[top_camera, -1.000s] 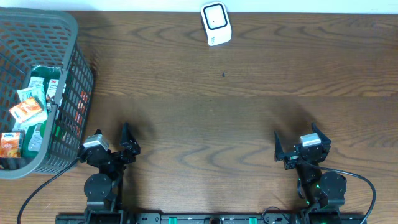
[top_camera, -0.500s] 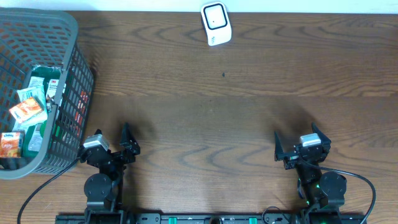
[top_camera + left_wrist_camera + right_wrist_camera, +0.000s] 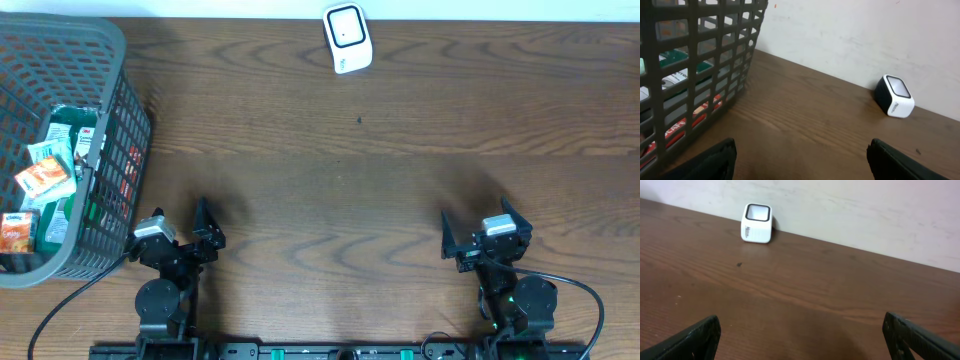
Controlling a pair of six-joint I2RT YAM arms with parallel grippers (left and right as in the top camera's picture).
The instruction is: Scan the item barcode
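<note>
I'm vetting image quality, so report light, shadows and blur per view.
Overhead: even light, no glare, soft shadows on the table. Left wrist: basket and scanner fairly sharp, left gripper fingers dark and blurred. Right wrist: right gripper fingers likewise dark silhouettes, wall bright.

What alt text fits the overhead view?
A grey plastic mesh basket holding packets sits at the left of a brown wooden table, a white box-shaped scanner at its far edge. The left hand and right hand are open and empty.
</note>
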